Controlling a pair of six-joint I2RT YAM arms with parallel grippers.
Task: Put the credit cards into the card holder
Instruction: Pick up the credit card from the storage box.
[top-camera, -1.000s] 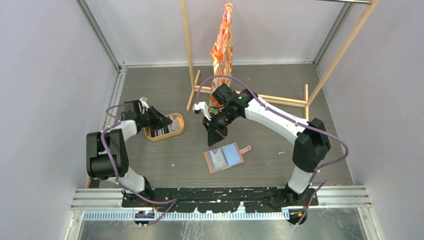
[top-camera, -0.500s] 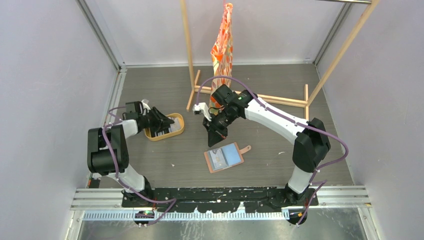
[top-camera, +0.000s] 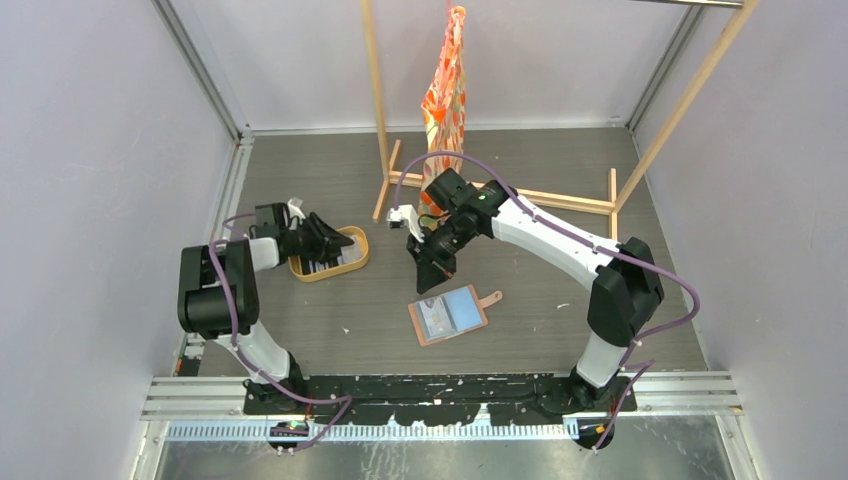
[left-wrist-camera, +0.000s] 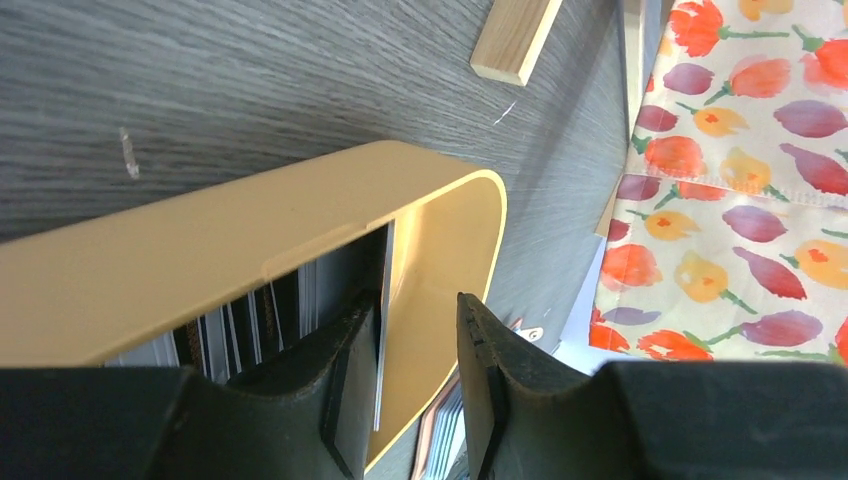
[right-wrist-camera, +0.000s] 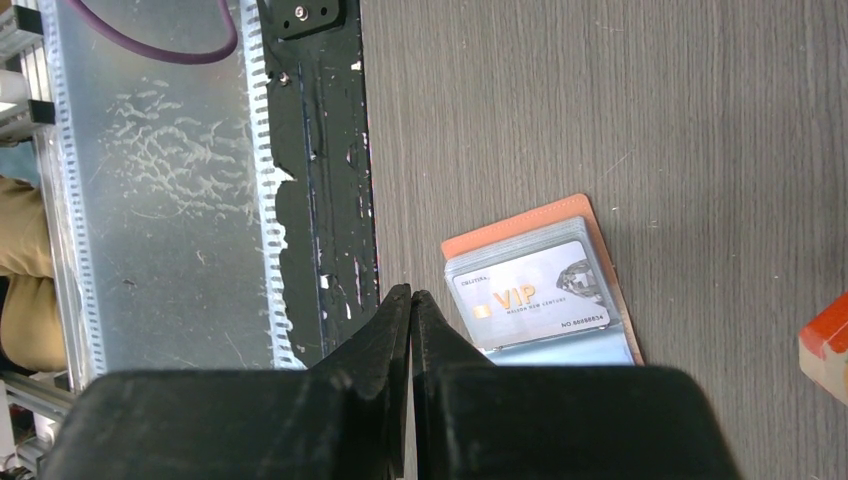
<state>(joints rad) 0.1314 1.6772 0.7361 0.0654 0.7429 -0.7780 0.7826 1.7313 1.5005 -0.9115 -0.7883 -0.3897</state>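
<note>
Retrieval of one card from the wooden tray (left-wrist-camera: 200, 270) is judged to be the step in hand. The left gripper (left-wrist-camera: 412, 305) is being held with its jaws partly apart, and a single upright card (left-wrist-camera: 385, 300) is standing in the gap, closer to one finger than the other; nothing is being clamped yet. To do this well, the fingers are best sunk a little deeper so that more than the card's top edge is being caught. The close should take that one card alone, clear of the other credit cards (left-wrist-camera: 250, 330) packed on edge beside it and clear of the tray's rim. A straight lift is advised, so that the light tray is not being dragged along. In the overhead view the left arm is being kept folded close to its base, its wrist low and reaching sideways into the tray (top-camera: 362, 250) at the table's left. The right arm is being stretched over the middle of the table with its wrist pitched downward. The right gripper (right-wrist-camera: 410, 295) is being held closed on nothing, above and apart from the card holder (right-wrist-camera: 520, 225). That card holder (top-camera: 448, 314) is lying open and flat, well apart from the tray, with a silver VIP card (right-wrist-camera: 530, 295) already in one slot.
</note>
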